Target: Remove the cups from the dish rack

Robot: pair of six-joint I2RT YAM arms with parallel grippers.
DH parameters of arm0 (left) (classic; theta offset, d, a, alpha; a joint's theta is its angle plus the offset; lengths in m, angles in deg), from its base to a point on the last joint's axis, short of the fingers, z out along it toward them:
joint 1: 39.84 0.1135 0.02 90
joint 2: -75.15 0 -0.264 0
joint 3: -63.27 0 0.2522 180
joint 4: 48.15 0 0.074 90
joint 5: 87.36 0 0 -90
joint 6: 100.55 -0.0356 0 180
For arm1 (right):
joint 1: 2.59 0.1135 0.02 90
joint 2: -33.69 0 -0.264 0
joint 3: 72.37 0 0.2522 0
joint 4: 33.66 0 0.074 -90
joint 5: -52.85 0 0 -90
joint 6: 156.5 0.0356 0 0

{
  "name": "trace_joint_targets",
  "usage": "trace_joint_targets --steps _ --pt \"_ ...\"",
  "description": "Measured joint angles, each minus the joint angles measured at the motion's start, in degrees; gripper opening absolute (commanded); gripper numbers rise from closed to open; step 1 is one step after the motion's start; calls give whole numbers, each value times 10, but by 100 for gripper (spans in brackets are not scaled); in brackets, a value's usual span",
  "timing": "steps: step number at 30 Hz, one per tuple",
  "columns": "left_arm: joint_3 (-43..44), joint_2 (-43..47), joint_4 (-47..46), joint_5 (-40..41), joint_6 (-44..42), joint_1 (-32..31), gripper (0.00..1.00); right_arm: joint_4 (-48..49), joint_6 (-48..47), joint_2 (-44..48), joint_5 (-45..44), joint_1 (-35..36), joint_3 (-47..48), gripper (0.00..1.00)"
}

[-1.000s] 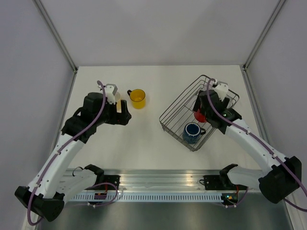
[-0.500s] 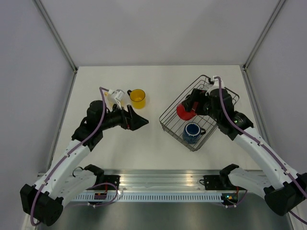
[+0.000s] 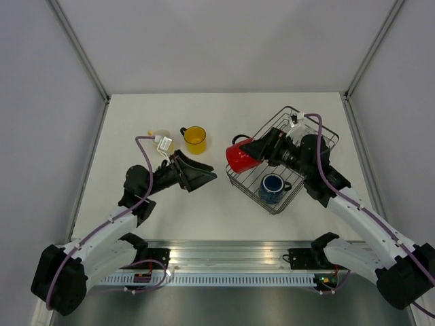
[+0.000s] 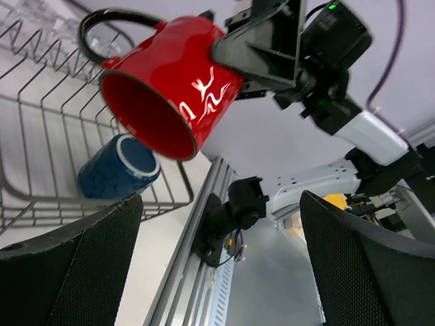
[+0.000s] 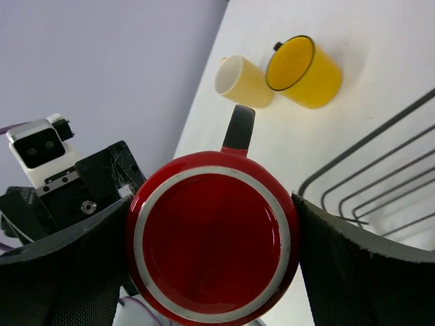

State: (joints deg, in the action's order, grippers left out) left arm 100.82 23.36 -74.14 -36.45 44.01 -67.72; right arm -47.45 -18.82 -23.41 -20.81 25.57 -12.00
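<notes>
My right gripper (image 3: 257, 151) is shut on the red mug (image 3: 239, 157) and holds it on its side in the air, above the left end of the dish rack (image 3: 309, 132), mouth toward the left arm. In the right wrist view the mug's base (image 5: 212, 248) fills the space between the pads. My left gripper (image 3: 202, 173) is open and empty, pointing at the red mug (image 4: 170, 88), a short way from it. The dark blue mug (image 3: 272, 188) lies in the rack's near end. The bright yellow mug (image 3: 195, 139) and pale yellow mug (image 3: 161, 136) stand on the table. I cannot make out any tumblers.
The white table (image 3: 217, 204) is walled by grey panels on three sides. The rack's wires (image 4: 41, 136) lie below the held mug. The arms' metal base rail (image 3: 224, 261) runs along the near edge.
My right gripper has lifted the red mug out of the rack and carried it left. My left gripper has left the pale yellow mug and swung right toward the red mug.
</notes>
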Motion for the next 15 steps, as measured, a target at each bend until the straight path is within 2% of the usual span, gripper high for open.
trace_joint_targets --steps 4,9,11,12,15 --pt "3 -20 -82 19 28 -20 98 55 45 1 22 7 -18 0" --pt "30 -65 -144 35 46 -56 86 104 82 8 29 21 -26 0" --pt "40 -79 -164 38 52 -67 78 125 95 13 32 26 -31 0" --pt "45 -87 -180 42 54 -72 70 133 101 14 34 28 -32 0" --pt "50 -99 -209 46 59 -82 69 156 116 14 36 36 -36 0"
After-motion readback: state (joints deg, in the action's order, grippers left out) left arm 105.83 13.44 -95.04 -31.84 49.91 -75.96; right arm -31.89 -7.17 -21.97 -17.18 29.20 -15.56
